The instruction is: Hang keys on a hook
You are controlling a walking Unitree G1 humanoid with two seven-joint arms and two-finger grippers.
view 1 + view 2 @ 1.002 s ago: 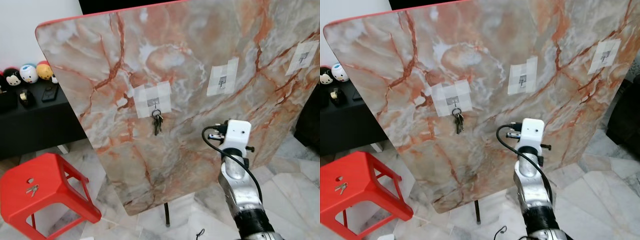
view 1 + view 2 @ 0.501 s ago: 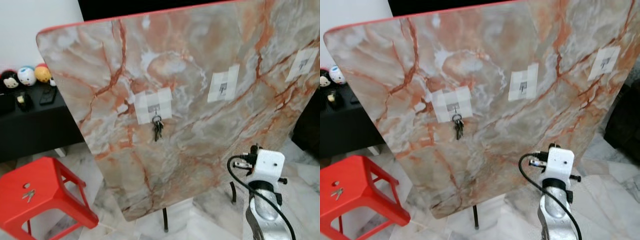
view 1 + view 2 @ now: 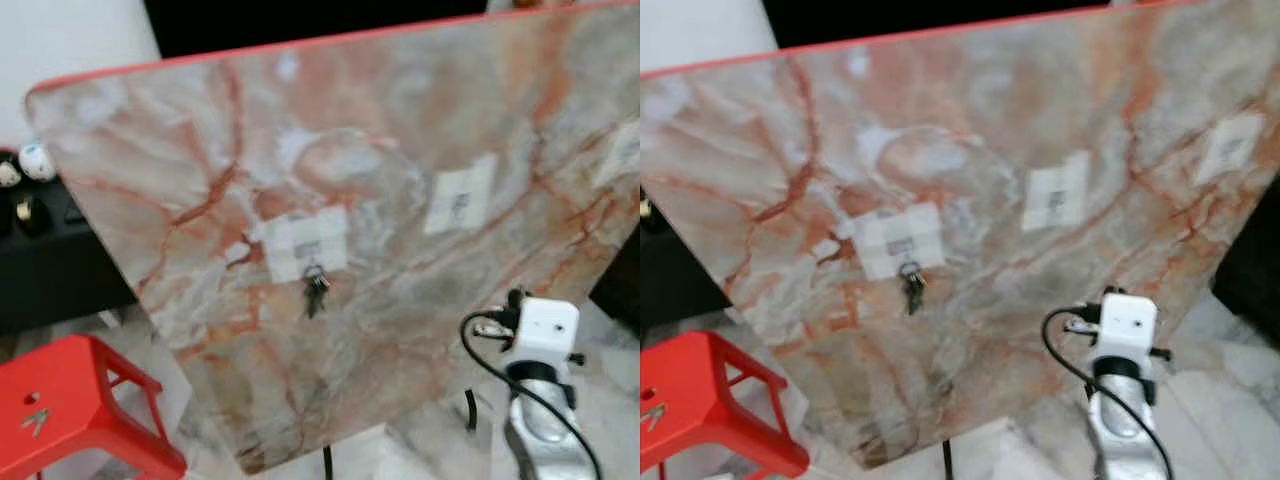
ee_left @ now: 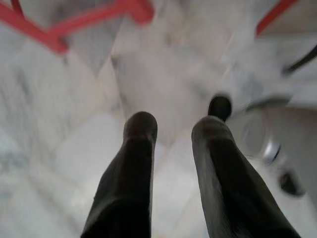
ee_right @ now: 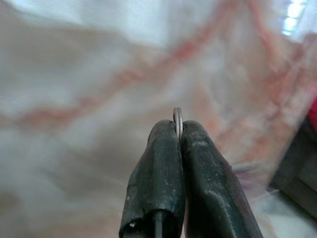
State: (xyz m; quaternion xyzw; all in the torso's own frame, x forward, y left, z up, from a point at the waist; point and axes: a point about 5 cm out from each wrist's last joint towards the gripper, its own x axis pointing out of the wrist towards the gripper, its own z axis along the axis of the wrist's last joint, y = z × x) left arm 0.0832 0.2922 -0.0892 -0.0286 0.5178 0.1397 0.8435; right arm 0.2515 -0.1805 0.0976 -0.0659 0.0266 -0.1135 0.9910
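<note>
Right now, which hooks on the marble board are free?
Middle hook and right hook are bare amid open marble. Left hook is crowded by hanging keys. The right gripper, pinching a key ring, is below and right of the middle hook.

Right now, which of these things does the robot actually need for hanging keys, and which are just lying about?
Part of the job:
- key ring pinched in the right gripper
- marble board with taped hooks
- keys hanging on one hook already
- red stool with loose keys on top

Just lying about:
- toy figures on the dark shelf
- left gripper, fingers apart, pointing at the floor
</note>
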